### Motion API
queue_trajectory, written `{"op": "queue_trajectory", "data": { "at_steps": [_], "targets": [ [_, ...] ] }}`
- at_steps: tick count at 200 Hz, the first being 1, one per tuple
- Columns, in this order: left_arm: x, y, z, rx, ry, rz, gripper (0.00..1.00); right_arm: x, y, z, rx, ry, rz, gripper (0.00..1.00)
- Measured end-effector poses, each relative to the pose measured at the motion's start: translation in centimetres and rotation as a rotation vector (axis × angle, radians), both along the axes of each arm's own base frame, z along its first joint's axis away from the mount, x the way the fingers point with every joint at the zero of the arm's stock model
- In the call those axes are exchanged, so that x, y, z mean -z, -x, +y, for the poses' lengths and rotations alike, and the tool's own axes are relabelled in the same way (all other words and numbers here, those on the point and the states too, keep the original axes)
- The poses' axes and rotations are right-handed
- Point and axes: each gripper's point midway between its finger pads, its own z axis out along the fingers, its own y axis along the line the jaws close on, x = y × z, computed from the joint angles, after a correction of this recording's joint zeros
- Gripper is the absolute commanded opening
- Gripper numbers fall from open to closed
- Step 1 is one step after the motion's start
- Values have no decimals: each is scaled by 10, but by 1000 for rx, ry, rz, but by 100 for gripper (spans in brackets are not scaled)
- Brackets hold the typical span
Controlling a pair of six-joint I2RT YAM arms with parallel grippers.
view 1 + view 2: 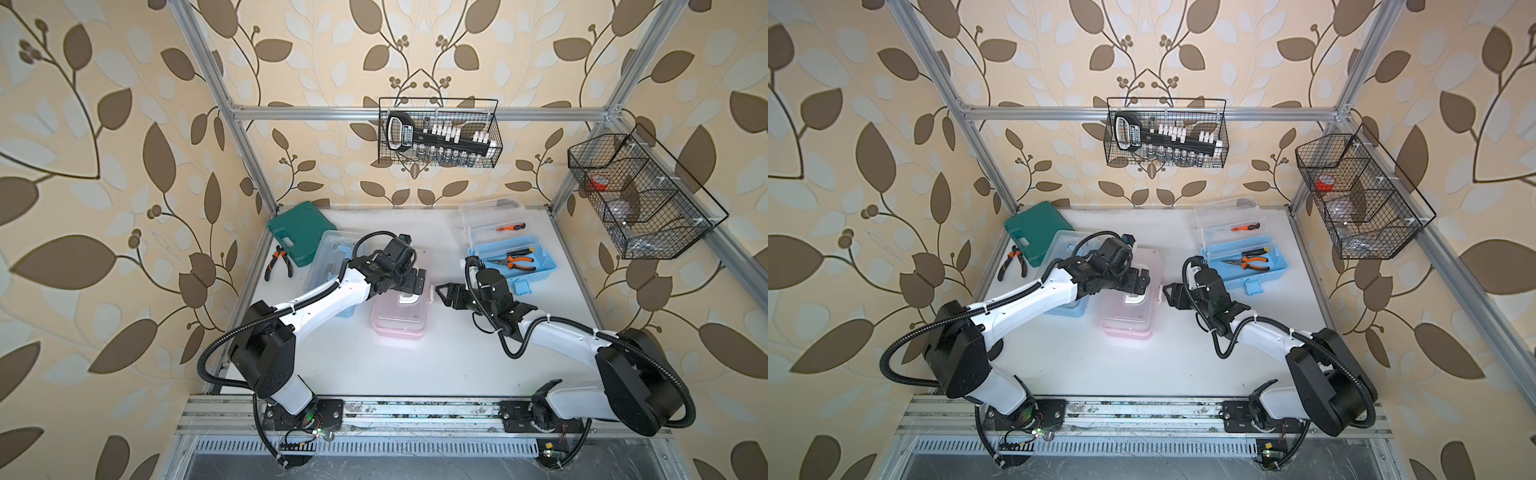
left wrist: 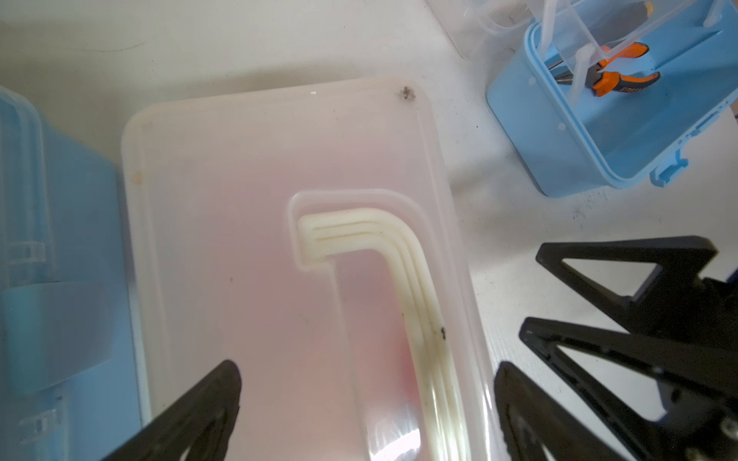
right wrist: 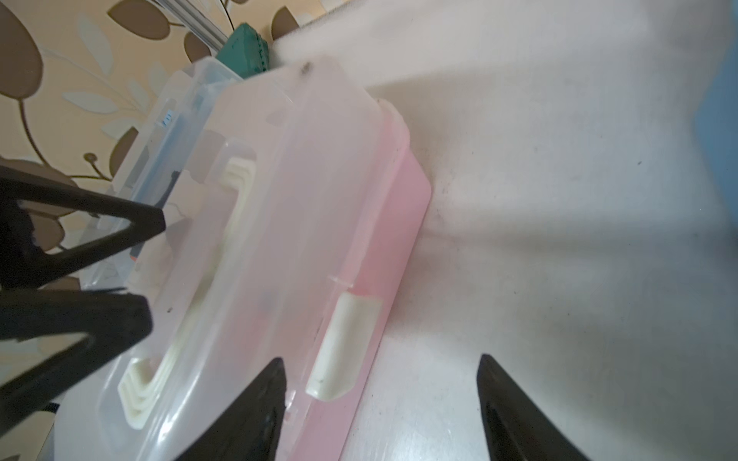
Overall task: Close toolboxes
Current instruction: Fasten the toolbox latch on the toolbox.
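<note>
Toolboxes: pink lid down, one blue plainly open.
Pink toolbox (image 1: 397, 320) sits central on the tabletop (image 1: 415, 374), my left gripper (image 2: 365, 371) wide above it, my right gripper (image 3: 381, 361) with jaws apart at its 3 o'clock. Open blue toolbox (image 1: 540, 259) at 1 o'clock needs shutting; second blue toolbox (image 1: 328, 249) at 10 o'clock is half hidden. Only the right wrist view shows the latch (image 3: 343, 347).

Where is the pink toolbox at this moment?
In both top views the pink toolbox lies mid-table, between a light-blue toolbox on the robot's left and the right gripper.
</note>
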Motion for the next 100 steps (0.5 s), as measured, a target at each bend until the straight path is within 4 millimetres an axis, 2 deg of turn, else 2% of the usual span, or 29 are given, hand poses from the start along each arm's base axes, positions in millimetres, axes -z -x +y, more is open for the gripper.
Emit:
{"op": "queue_trajectory", "data": {
  "at_steps": [24,74,100],
  "targets": [
    [0,-1,-1,0,2,-2,99,11,4,4,-17,-6,56,67],
    [0,-1,-1,1,3,-2,99,6,-2,25,-61,-42,73,62],
    [0,-1,-2,2,7,-6,99,12,-3,30,-64,-44,93,58]
  ]
}}
